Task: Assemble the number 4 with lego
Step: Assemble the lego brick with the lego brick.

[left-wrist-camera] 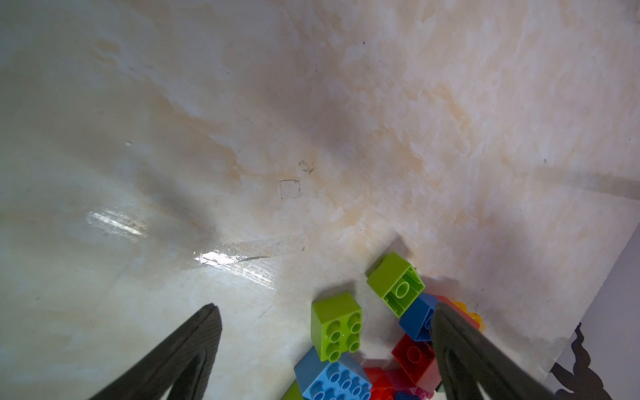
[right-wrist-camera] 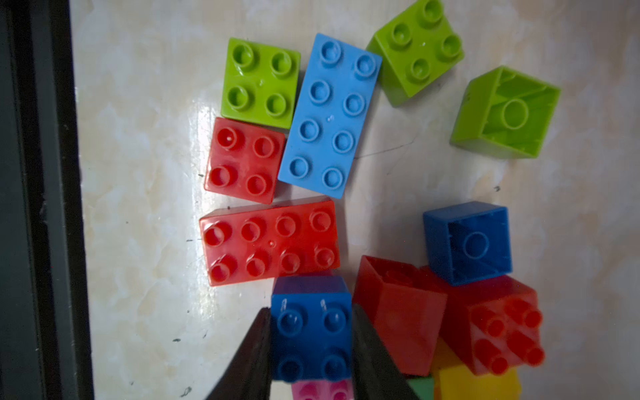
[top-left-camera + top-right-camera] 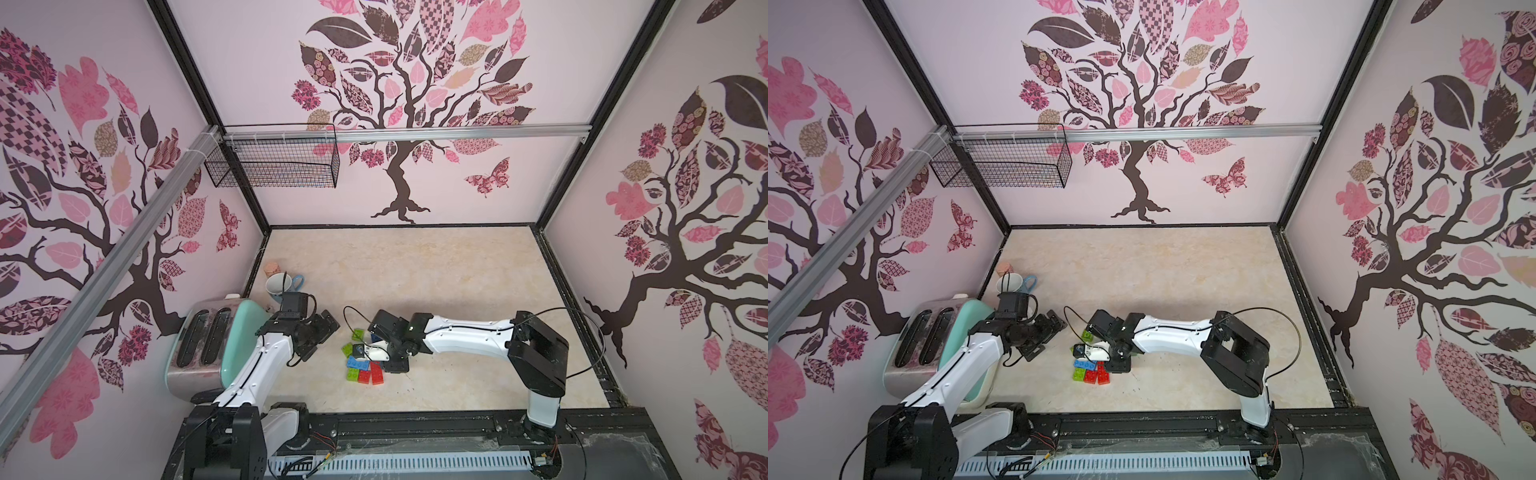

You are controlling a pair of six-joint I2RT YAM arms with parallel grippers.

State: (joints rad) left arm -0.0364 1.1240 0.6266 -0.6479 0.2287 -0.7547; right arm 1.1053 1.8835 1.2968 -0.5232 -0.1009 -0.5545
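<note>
1. Our right fingers pinch 1 blue brick in the lego pile on the tabletop.
2. Our left fingers are wide open, empty.
3. We should lift it straight up, slowly.

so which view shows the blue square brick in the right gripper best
The right wrist view: the blue square brick sits clamped between the fingers of the right gripper, studs facing the camera. In both top views the right arm covers it. The left wrist view does not clearly show it.
</note>
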